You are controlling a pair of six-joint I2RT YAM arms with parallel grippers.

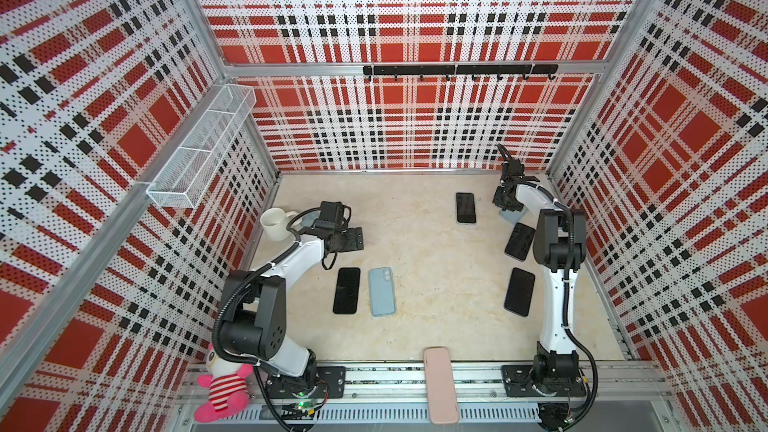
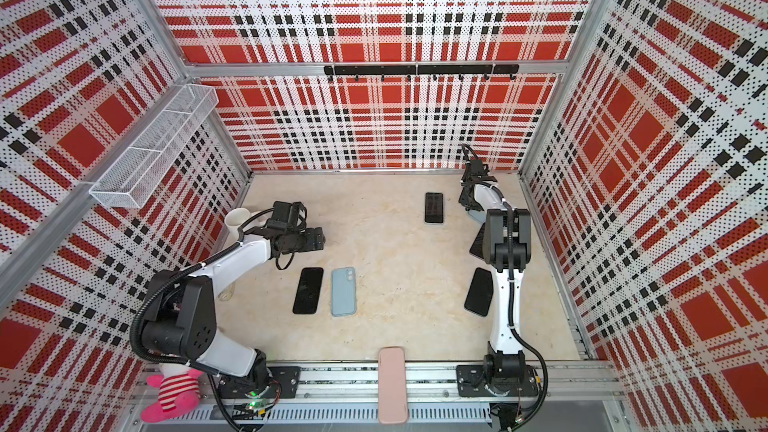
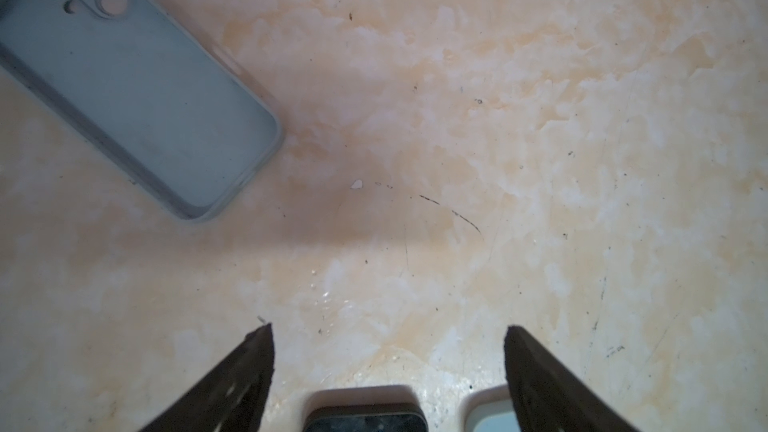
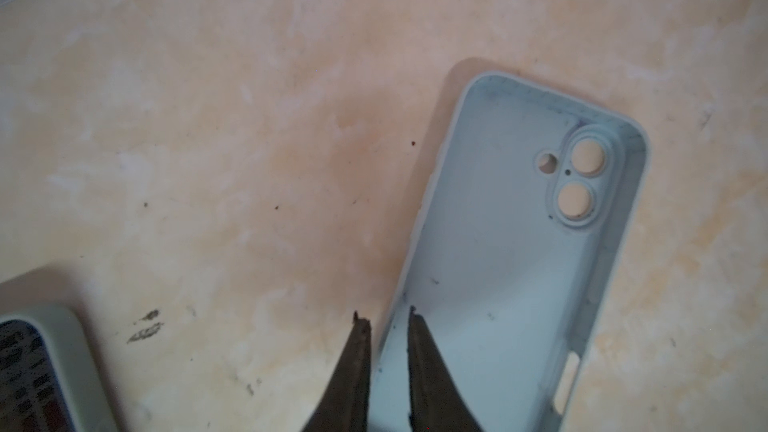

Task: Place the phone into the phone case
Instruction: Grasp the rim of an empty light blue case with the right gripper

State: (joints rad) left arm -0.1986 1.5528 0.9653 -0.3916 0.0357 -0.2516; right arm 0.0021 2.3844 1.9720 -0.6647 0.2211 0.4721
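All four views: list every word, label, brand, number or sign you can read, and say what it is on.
None readable.
No writing shows on the black phone, blue case, pink case or mug.
The cased phone shows only blurred dark and red patches on its screen.

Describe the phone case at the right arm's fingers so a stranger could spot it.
On the beige table, follow the right arm toward the far right corner. A light blue case lies there empty, open side up, the right gripper's fingers closing on one long wall. The mid-table blue case, beside a black phone, is untouched.
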